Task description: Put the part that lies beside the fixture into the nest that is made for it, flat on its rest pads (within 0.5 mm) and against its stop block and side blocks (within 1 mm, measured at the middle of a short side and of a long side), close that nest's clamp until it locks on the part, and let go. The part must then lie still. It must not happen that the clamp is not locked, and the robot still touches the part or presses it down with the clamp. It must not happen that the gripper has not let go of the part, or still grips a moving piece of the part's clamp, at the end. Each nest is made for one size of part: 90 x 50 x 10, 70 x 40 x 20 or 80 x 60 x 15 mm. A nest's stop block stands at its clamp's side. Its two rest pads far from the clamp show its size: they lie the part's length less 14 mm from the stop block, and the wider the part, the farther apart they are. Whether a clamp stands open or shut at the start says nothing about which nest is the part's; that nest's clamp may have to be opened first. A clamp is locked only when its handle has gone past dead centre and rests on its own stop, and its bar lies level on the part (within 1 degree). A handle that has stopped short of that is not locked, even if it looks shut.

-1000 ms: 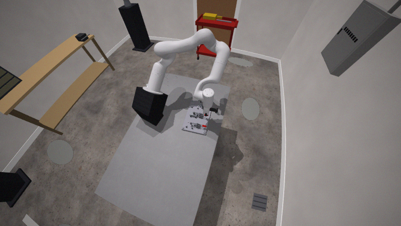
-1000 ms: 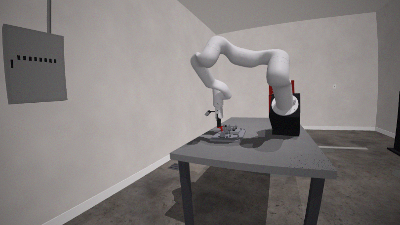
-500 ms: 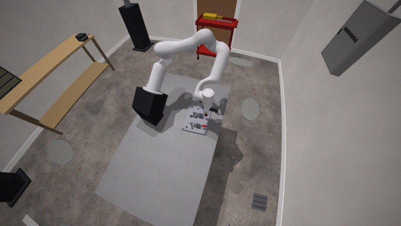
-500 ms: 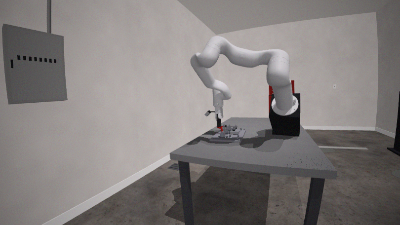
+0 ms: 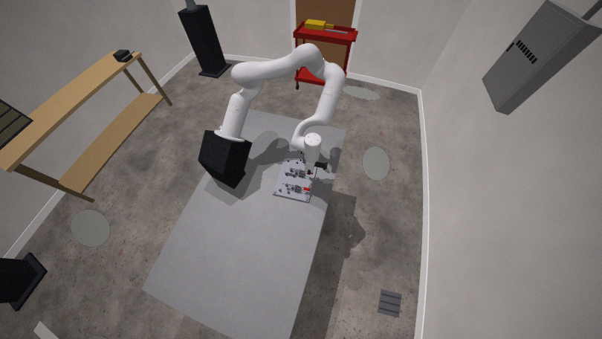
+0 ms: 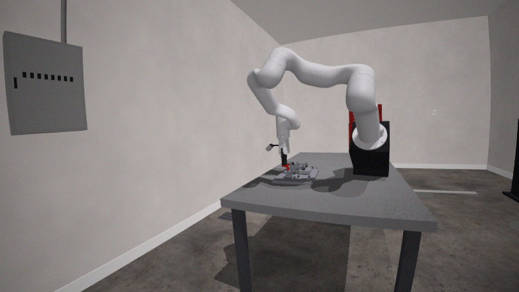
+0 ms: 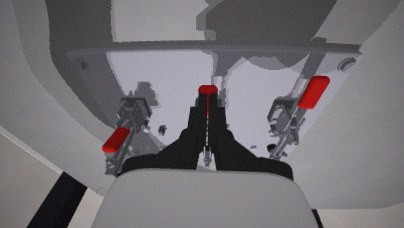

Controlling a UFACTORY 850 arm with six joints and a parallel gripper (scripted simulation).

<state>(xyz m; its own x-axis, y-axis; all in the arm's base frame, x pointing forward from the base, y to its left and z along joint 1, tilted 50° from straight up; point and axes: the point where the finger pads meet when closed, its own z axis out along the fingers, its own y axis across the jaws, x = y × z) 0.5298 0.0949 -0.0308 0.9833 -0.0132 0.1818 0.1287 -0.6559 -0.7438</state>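
jaws pressing fully shut w/ nothing between, gripper (image 7: 207, 117) hanging over middle clamp's red handle (image 7: 207, 90) on fixture (image 5: 294, 181), counter (image 6: 362, 203). part not visible in any view; prob rigid, smooth block, best gripped across long sides.
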